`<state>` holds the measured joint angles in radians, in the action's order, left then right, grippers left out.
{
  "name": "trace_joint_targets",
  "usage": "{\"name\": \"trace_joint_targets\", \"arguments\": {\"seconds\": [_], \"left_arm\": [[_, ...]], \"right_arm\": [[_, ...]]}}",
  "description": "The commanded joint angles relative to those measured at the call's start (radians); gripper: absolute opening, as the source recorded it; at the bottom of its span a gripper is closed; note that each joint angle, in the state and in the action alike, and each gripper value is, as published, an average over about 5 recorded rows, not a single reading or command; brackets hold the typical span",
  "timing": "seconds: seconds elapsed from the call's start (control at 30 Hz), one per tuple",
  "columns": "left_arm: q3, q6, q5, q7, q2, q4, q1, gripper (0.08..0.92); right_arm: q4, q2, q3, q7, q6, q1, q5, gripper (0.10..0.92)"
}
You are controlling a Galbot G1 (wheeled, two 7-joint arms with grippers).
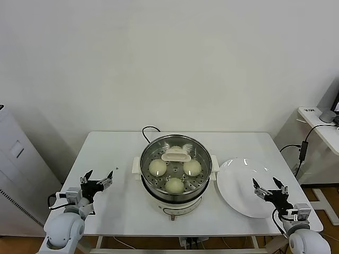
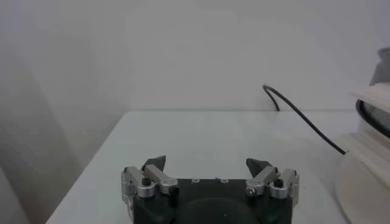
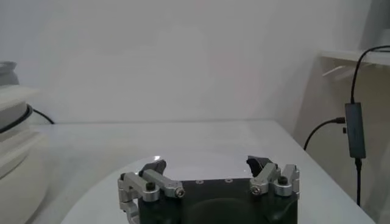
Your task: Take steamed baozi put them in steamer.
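The steamer (image 1: 206, 159), a shiny steel pot on a cream base, stands mid-table. Several baozi lie on its perforated tray: one on the left (image 1: 157, 167), one on the right (image 1: 192, 167), one in front (image 1: 174, 184), and another partly hidden behind a cream lid handle (image 1: 176, 154) across the top. My left gripper (image 1: 99, 177) (image 2: 210, 163) hovers open and empty near the table's left front, well clear of the pot. My right gripper (image 1: 266, 186) (image 3: 208, 163) is open and empty over the front part of the white plate (image 1: 238, 174).
The plate (image 3: 103, 189) has nothing on it. A black power cable (image 1: 149, 130) (image 2: 304, 122) runs from behind the steamer. A side table with a hanging adapter (image 1: 304, 149) stands to the right, and a white appliance (image 1: 13, 159) to the left.
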<state>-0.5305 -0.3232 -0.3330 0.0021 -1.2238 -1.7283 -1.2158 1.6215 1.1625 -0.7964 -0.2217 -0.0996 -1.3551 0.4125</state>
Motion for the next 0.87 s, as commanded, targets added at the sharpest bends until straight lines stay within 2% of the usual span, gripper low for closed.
{"name": "trace_joint_targets", "arguments": {"seconds": [0.03,0.87], "left_arm": [[0.000,-0.003,-0.008,0.000,0.000,0.000,-0.001,0.823],[0.007,-0.019,-0.012,0.003,-0.004,-0.006,0.007,0.823]], "right_arm": [[0.001,0.002,0.002,0.001,-0.002,0.001,0.000,0.823],[-0.004,0.014,0.002,0.004,-0.004,0.011,-0.025,0.823]]}}
